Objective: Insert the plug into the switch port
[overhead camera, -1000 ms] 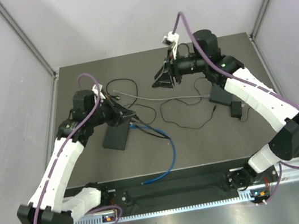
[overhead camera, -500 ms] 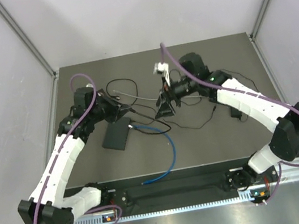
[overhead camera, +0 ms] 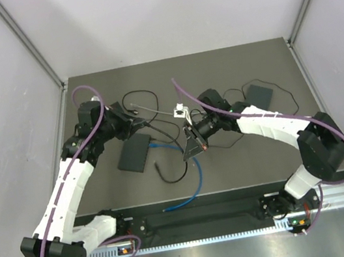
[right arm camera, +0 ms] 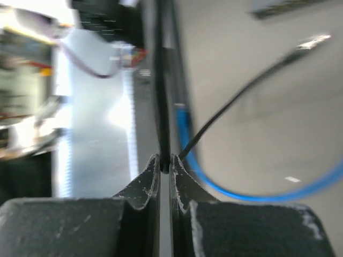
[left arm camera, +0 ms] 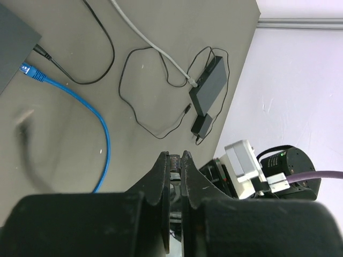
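Note:
The switch [overhead camera: 133, 154] is a flat dark box left of centre; its corner shows in the left wrist view [left arm camera: 13, 40]. A blue cable [overhead camera: 199, 170] ends in a blue plug [left arm camera: 32, 71] lying against the switch's edge. A thin black cable [overhead camera: 175, 179] loops in front of it, with its free plug end [overhead camera: 158, 165] hanging in the air. My right gripper [overhead camera: 188, 155] is shut on this black cable [right arm camera: 236, 101], which passes between its tips [right arm camera: 165, 163]. My left gripper [overhead camera: 137, 126] hovers just behind the switch, shut [left arm camera: 175, 160], holding the black cable.
A second black box [overhead camera: 259, 94] lies at the back right with thin black leads around it. A grey cable [overhead camera: 156, 111] runs across the middle. In the left wrist view a small adapter [left arm camera: 202, 126] lies beside that box [left arm camera: 210, 85]. Walls enclose the table's sides.
My right gripper swung forward from the back of the table and closed on the black cable, dragging it along. My left gripper drew back slightly from the switch.

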